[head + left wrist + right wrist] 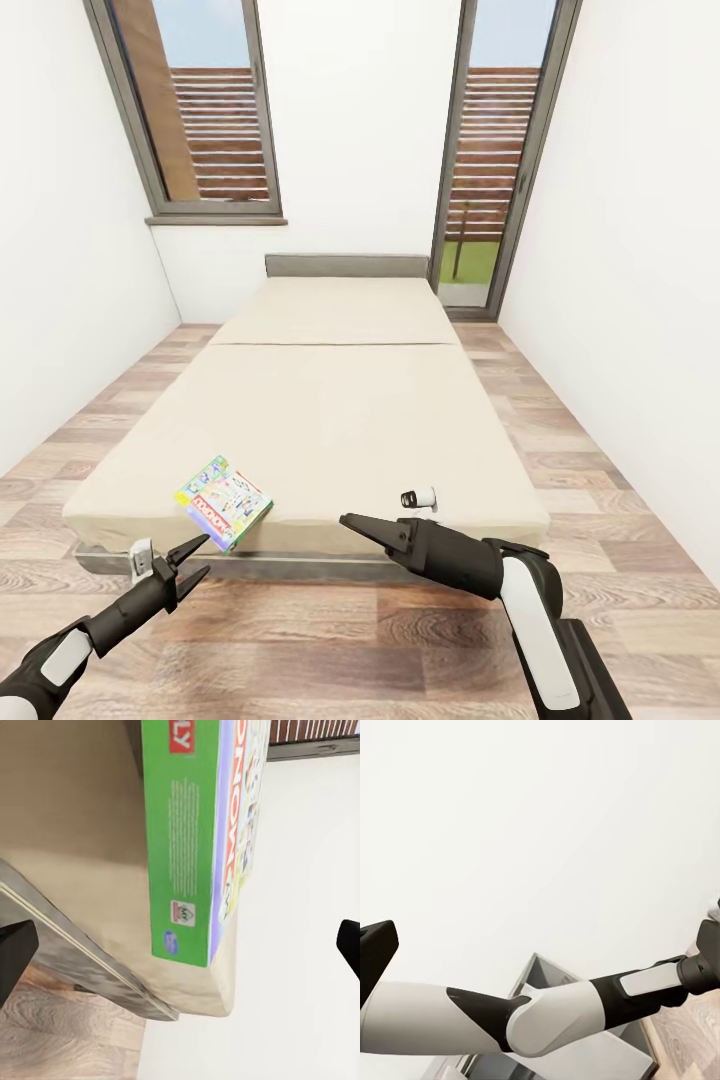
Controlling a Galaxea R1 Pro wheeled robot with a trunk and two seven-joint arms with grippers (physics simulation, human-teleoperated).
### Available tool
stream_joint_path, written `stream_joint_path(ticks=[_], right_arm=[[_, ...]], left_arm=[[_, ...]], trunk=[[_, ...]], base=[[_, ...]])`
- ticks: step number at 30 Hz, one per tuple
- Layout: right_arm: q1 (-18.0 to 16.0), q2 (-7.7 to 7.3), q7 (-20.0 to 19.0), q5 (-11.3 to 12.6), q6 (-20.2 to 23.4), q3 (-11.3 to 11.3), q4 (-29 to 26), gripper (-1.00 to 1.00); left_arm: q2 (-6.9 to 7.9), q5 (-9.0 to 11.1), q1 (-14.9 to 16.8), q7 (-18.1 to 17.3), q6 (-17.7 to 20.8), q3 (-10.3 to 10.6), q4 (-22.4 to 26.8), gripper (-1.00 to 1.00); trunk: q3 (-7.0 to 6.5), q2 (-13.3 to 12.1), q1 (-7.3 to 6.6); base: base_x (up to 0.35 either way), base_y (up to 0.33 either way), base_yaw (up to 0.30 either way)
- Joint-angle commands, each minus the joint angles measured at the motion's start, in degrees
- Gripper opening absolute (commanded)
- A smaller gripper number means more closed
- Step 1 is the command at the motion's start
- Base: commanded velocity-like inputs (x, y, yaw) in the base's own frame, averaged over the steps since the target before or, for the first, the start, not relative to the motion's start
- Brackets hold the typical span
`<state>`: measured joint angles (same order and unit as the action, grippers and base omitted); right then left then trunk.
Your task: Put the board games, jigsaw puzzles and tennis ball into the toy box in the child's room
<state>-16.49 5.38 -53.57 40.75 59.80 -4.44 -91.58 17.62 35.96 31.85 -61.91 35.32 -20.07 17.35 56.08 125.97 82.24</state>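
Jaws of left gripper parted near board game; right gripper open.

The bed is bare apart from one green-bordered board game lying at its near edge, a corner overhanging at about 7 o'clock. The left gripper hovers just short of it, jaws parted, nothing between them. Wood floor lies free along both sides; white walls close in at 3 and 9 o'clock.
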Motion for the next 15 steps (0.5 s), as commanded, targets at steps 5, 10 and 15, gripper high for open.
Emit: stream_joint_path(ticks=[5, 10, 15], right_arm=[[-0.03, 0.06, -0.23, -0.15, 0.2, 0.04, 0.0, 1.0], [-0.03, 0.07, -0.22, -0.15, 0.2, 0.04, 0.0, 1.0], [-0.03, 0.07, -0.22, -0.15, 0.2, 0.04, 0.0, 1.0]], left_arm=[[0.02, 0.3, 0.04, -0.06, 0.45, 0.03, -0.03, 1.0], [0.04, 0.33, 0.02, -0.12, 0.41, 0.03, -0.03, 1.0], [0.04, 0.34, 0.02, -0.13, 0.38, 0.07, -0.03, 1.0]], trunk=[[0.05, 0.02, -0.01], [0.05, 0.02, -0.01], [0.05, 0.02, -0.01]], base=[[0.0, 0.0, 0.0], [0.0, 0.0, 0.0], [0.0, 0.0, 0.0]])
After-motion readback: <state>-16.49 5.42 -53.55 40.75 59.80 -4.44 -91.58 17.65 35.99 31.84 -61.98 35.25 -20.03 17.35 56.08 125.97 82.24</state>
